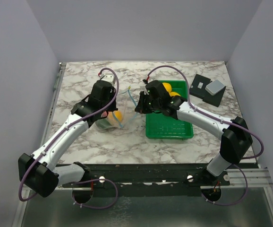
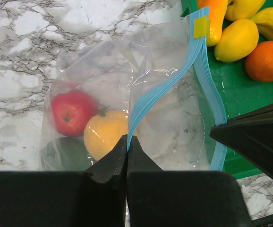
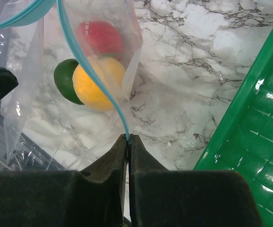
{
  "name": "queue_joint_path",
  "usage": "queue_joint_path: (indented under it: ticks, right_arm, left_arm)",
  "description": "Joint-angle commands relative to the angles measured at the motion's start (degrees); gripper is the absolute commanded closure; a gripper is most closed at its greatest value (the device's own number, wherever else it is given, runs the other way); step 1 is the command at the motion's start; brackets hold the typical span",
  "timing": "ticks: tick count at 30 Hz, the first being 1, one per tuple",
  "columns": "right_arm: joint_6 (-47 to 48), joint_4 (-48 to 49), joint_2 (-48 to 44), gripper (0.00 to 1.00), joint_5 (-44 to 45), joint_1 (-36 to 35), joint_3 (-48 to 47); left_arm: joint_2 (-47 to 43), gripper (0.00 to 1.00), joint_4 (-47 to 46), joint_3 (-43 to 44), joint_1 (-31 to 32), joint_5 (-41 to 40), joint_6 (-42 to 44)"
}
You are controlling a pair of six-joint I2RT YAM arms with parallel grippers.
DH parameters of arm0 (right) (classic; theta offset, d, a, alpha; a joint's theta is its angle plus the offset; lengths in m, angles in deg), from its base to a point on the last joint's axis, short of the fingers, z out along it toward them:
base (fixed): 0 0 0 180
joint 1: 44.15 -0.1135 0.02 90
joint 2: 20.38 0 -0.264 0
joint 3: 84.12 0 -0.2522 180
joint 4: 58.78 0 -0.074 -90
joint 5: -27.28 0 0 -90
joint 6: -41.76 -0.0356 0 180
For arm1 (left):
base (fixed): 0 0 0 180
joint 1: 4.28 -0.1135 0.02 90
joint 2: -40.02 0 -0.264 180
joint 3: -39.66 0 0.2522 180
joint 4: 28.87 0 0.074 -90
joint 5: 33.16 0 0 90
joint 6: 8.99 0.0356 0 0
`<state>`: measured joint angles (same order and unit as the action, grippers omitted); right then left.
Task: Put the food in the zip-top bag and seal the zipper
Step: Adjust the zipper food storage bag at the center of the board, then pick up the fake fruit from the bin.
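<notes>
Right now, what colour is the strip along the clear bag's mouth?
The zipper is light blue, clearest in the left wrist view.

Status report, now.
Left pincer shut on zipper; right pincer likewise. Zip-top bag unsealed, three fruits inside. More fruits waiting in green tray.

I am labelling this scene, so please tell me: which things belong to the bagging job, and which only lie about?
Job: zip-top bag, zipper, bagged fruits, loose fruits in the green tray.
Lying about: black plate, grey block.
</notes>
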<state>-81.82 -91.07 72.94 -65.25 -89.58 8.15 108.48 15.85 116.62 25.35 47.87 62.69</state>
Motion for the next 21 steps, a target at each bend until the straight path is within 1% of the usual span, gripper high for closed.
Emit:
queue_joint_path:
  ticks: [1, 8, 12, 16, 21]
  right_arm:
    - [0.8, 0.0, -2.4, 0.87, 2.3, -0.4, -0.9]
    - [3.3, -4.4, -5.8, 0.58, 10.3, -0.3, -2.7]
    - [4.9, -7.7, -7.9, 0.5, 16.1, -0.3, -2.9]
    - [6.2, -11.2, -9.2, 0.37, 21.1, 0.3, -2.4]
    - [7.1, -13.0, -10.4, 0.27, 23.7, 2.7, -0.2]
  left_arm:
    - [-0.4, 1.0, -2.3, -1.5, -0.2, 1.3, 1.9]
    - [-1.8, 1.0, -5.1, -4.4, -0.2, 0.3, 2.5]
    - [-3.0, 1.0, -7.6, -7.1, -0.2, 0.4, 2.6]
    - [-5.0, 1.0, -10.0, -9.4, -0.2, 0.4, 2.9]
    - [-7.8, 1.0, -13.4, -12.6, -0.3, 0.6, 3.2]
